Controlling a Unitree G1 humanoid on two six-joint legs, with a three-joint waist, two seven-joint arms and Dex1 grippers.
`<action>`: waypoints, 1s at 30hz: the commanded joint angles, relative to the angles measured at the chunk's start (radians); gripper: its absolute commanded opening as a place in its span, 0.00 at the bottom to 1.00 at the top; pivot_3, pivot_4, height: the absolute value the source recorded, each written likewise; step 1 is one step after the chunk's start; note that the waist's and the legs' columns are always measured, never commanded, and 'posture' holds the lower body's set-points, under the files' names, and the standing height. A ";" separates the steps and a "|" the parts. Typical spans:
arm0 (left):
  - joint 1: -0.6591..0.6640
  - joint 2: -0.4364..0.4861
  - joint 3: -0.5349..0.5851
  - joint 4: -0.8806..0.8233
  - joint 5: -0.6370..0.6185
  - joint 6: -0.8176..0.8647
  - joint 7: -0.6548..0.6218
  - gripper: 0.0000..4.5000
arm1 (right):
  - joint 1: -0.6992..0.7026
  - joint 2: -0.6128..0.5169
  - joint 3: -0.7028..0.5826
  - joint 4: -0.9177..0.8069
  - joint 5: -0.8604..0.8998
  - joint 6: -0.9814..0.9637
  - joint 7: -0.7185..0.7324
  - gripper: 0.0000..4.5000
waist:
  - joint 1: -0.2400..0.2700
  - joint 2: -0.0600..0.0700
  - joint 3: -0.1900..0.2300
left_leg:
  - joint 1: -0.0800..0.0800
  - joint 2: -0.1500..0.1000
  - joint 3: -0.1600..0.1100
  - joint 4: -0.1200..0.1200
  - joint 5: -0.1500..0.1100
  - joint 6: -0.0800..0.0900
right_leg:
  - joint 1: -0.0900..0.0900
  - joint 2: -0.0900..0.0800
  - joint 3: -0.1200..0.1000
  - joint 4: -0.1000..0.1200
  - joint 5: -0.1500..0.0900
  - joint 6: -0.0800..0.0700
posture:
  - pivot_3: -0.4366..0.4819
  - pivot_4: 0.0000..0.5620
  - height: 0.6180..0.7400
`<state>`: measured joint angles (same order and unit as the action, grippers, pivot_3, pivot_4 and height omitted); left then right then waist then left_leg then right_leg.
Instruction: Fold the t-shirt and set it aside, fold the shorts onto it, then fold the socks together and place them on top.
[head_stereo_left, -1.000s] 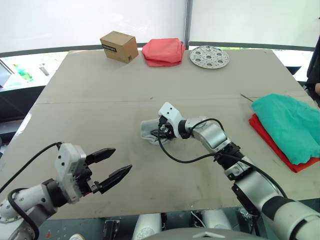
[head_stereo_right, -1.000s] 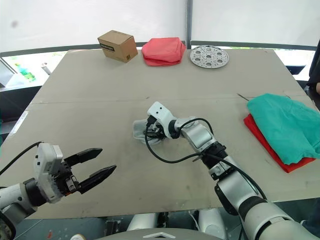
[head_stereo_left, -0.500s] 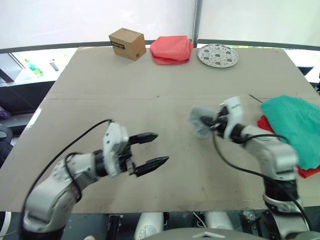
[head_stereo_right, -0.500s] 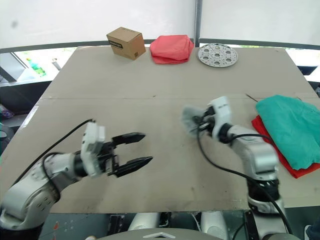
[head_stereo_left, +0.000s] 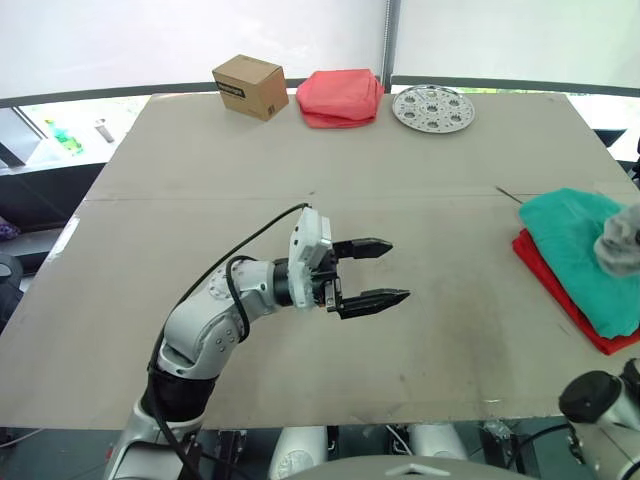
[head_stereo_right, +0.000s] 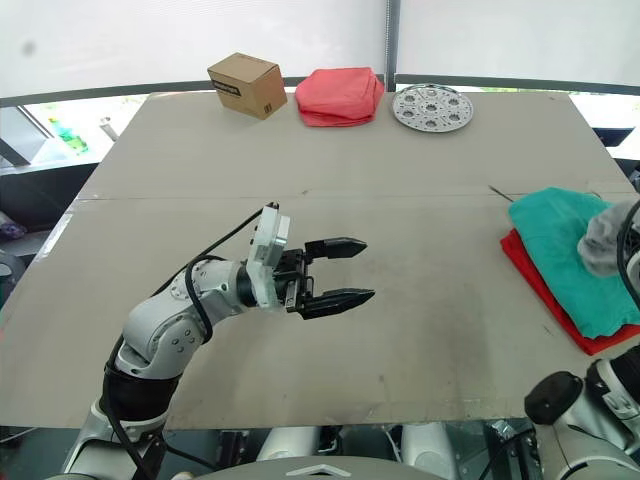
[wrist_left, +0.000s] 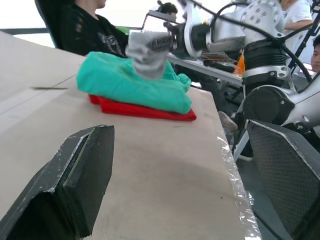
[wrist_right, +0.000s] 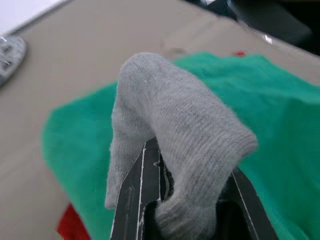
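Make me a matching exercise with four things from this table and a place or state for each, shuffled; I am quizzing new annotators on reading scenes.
Things:
1. socks
2. shorts
3. t-shirt
4. left gripper

Places or states:
A. bottom of the stack at the table's right edge
B. open, over the middle of the table
C. draped over the right gripper's fingers, above the stack
D. lying folded on the red garment

Pairs: 1-C, 2-D, 3-A, 4-B

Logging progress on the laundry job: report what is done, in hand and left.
Done: the shorts lie folded on the t-shirt at the table's right edge. In hand: the right gripper carries the socks above that pile. Left: setting them down on top. The left gripper is open over mid-table.
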<state>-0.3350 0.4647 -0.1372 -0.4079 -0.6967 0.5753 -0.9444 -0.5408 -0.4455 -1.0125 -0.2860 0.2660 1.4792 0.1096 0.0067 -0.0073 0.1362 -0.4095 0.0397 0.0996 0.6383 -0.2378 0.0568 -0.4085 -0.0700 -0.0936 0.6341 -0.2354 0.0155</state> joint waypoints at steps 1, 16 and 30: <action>-0.045 -0.019 -0.003 0.010 0.019 -0.042 -0.009 1.00 | -0.032 -0.041 -0.081 0.094 0.026 -0.008 0.025 0.30 | 0.001 0.000 0.000 | 0.000 0.000 0.000 0.000 0.000 0.000 | 0.000 0.000 0.000 0.000 0.000 0.000 | 0.48 0.27 1.00; -0.034 -0.067 0.026 0.137 0.149 -0.083 0.148 1.00 | 0.490 -0.095 0.041 -0.538 0.139 -0.405 0.286 0.99 | -0.001 0.000 -0.001 | -0.002 0.000 -0.003 0.001 0.000 0.000 | 0.000 0.000 0.001 -0.001 -0.003 0.007 | 0.48 0.27 1.00; 0.277 0.082 0.303 -0.113 0.039 0.032 0.251 1.00 | 0.567 -0.068 0.813 -0.293 0.121 -1.037 0.640 0.99 | 0.005 -0.013 0.005 | 0.008 -0.002 -0.014 -0.003 0.000 -0.008 | 0.006 0.005 0.012 -0.008 0.003 0.002 | 0.48 0.27 1.00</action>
<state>-0.0854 0.5095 0.1041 -0.4380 -0.6095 0.5960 -0.6497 -0.0031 -0.4856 -0.1464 -0.5839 0.3659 0.5086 0.6881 0.0116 -0.0199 0.1414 -0.4014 0.0374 0.0865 0.6357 -0.2397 0.0490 -0.4020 -0.0654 -0.0809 0.6251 -0.2331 0.0185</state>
